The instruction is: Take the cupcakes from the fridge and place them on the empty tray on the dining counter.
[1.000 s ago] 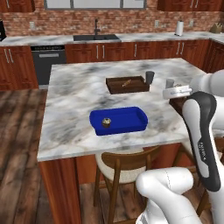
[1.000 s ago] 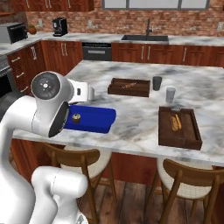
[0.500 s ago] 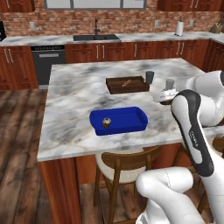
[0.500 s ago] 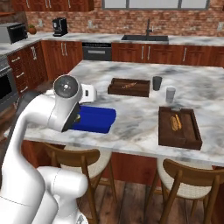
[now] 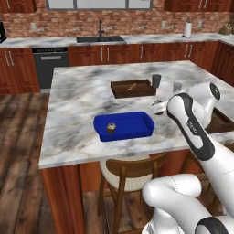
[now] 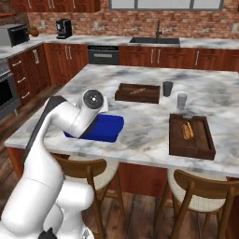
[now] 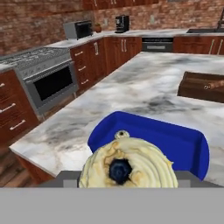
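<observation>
A cupcake (image 7: 129,168) with a tan top fills the bottom of the hand view, and my gripper (image 5: 159,108) is shut on it. The gripper hangs just short of the near side of the blue tray (image 5: 137,119), high above the marble dining counter (image 5: 77,105). A second cupcake (image 5: 110,128) sits inside the tray near its left end; in the hand view its top (image 7: 121,134) peeks over the held one. In the right base view my arm covers the left part of the tray (image 6: 108,128). The fridge is out of view.
A dark wooden tray (image 5: 131,88) lies behind the blue one, with a dark cup (image 5: 156,81) and a glass (image 5: 177,87) beside it. Another wooden tray (image 6: 190,135) holds food at the right. Stools (image 6: 196,196) stand at the near edge. A stove (image 7: 48,81) is across the aisle.
My arm has reached forward, carrying the cupcake from near my base toward the blue tray. The cupcake in the tray has not moved.
</observation>
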Tool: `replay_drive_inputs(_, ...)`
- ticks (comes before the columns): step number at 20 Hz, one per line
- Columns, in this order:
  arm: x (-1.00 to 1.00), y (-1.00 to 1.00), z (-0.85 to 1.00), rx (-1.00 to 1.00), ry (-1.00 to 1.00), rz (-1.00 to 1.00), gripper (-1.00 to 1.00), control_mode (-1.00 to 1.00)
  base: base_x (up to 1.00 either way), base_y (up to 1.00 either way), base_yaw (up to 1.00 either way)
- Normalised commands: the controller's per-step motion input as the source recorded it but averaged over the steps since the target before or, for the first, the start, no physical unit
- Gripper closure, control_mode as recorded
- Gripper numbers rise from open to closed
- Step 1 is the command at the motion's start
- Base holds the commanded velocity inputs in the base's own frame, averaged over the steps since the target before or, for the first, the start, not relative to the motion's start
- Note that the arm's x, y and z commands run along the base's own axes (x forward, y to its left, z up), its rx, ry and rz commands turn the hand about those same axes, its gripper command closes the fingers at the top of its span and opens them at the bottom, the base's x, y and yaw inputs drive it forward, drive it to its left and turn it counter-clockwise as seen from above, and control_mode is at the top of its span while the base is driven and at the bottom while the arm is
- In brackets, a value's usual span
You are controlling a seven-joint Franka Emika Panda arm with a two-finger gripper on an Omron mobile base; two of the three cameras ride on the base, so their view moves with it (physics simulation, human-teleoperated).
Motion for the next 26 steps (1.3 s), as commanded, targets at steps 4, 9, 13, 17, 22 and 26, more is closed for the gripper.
replay_drive_inputs(4,0.86,0.11,-0.5,0.0,0.13,0.04,1.0,-1.0,0.0,0.0,0.0)
replay_drive_inputs(9,0.71,0.0,-0.4,0.0,0.12,0.01,1.0,-1.0,0.0,0.0,0.0)
replay_drive_inputs(13,0.52,0.0,-0.39,0.0,0.09,0.01,1.0,-1.0,0.0,0.0,0.0)
replay_drive_inputs(17,0.28,0.0,-0.46,0.0,0.01,0.0,1.0,-1.0,0.0,0.0,0.0)
replay_drive_inputs(22,0.16,0.07,-0.56,0.0,-0.02,0.0,1.0,-1.0,0.0,0.0,0.0)
replay_drive_inputs(26,0.31,0.14,-0.46,0.0,0.0,0.0,1.0,-1.0,0.0,0.0,0.0)
